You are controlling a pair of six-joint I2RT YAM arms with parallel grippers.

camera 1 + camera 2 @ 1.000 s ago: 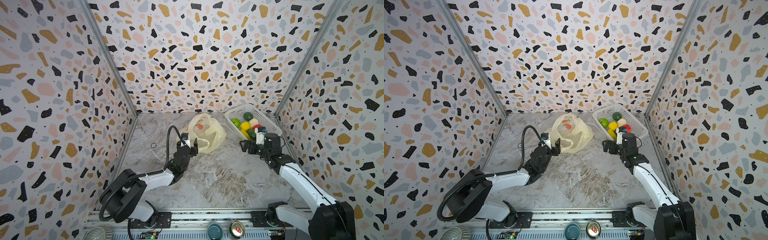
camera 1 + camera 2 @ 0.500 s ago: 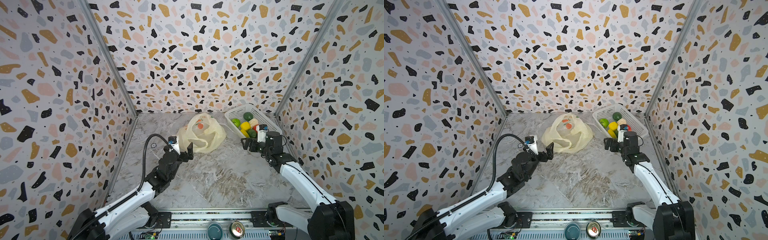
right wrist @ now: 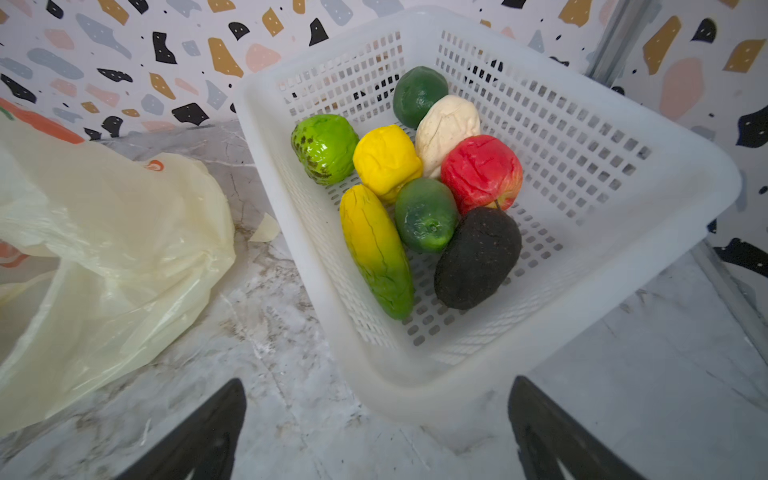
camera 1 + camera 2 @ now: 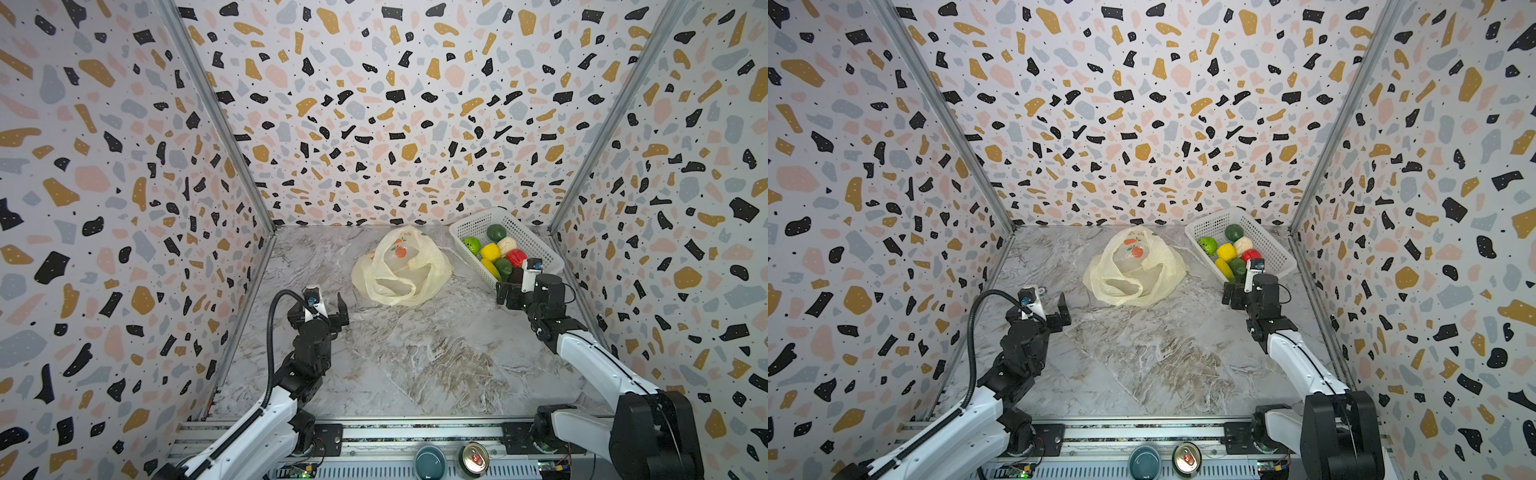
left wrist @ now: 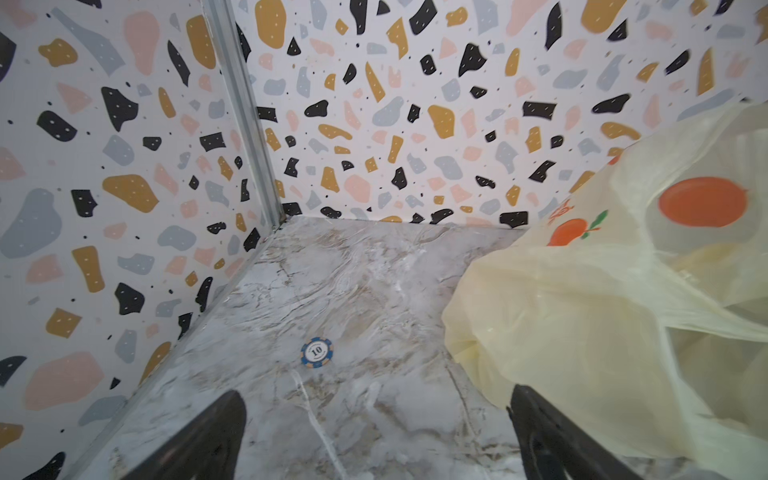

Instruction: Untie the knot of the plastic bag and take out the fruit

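Right wrist view shows fruit [image 3: 415, 187] in the white basket [image 3: 685, 174] at 2 o'clock, while the seemingly limp, light, slippery plastic bag [image 3: 104, 249] at the tabletop's [image 4: 415, 353] 12 o'clock probably pinches best by a loose fold, and left claw [image 5: 376, 395] and right claw [image 3: 378, 384] gape empty.

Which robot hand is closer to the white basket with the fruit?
The right. The right gripper hovers at the near end of the basket; the left gripper is far off, on the other side of the bag.

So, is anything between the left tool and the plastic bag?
Nothing visible. The left tool stands open, apart from the plastic bag, with only bare marble table between them. The blue poker chip lies off to the side, out of that line.
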